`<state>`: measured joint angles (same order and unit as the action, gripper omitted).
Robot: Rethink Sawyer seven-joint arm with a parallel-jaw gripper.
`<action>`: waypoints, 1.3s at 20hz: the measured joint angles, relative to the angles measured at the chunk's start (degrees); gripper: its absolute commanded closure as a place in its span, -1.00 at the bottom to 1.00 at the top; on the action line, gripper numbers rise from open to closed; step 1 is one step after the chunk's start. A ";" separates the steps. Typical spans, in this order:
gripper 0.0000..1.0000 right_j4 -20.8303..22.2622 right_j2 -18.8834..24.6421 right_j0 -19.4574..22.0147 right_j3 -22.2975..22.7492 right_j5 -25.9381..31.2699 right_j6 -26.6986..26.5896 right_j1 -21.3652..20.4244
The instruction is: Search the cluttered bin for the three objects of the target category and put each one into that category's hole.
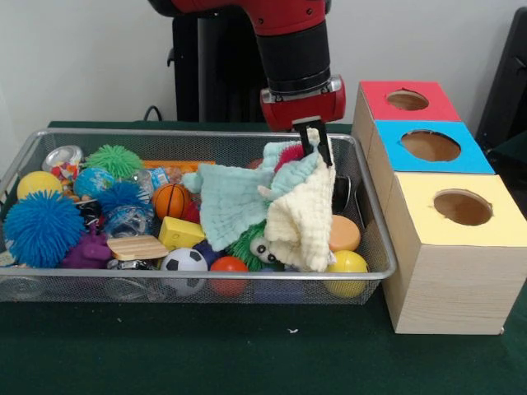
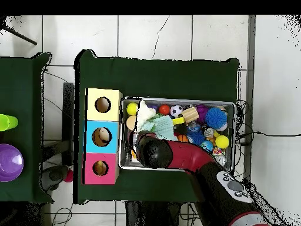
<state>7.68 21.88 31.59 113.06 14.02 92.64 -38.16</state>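
Observation:
My gripper (image 1: 315,138) hangs over the right part of the wire bin (image 1: 198,276), shut on the top corner of a pale yellow cloth (image 1: 301,218). The cloth dangles from the fingers down onto the clutter. Beside it a mint green cloth (image 1: 231,200) lies draped over the toys, partly drawn up with it. Right of the bin stand three boxes with round holes in their tops: red (image 1: 407,99), blue (image 1: 430,146) and yellow (image 1: 463,207). In the overhead view the arm (image 2: 176,156) covers the gripper; the yellow cloth (image 2: 143,112) and mint cloth (image 2: 160,126) show by the bin's box-side end.
The bin holds several toys: a blue spiky ball (image 1: 41,229), a green spiky ball (image 1: 114,161), a small basketball (image 1: 170,200), a soccer ball (image 1: 183,262), a yellow block (image 1: 181,233), a wooden block (image 1: 137,247) and a yellow ball (image 1: 347,265). A purple bowl (image 2: 9,162) stands on a separate table.

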 measured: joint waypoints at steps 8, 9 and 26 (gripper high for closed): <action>1.00 -4.07 -1.88 -4.23 0.85 0.00 0.04 -2.00; 1.00 -4.53 -2.12 -4.82 0.90 0.00 0.04 -2.26; 1.00 -7.92 -2.87 -7.68 0.90 -0.01 0.04 -3.22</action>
<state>-0.24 19.01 23.91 113.96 14.01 92.67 -41.38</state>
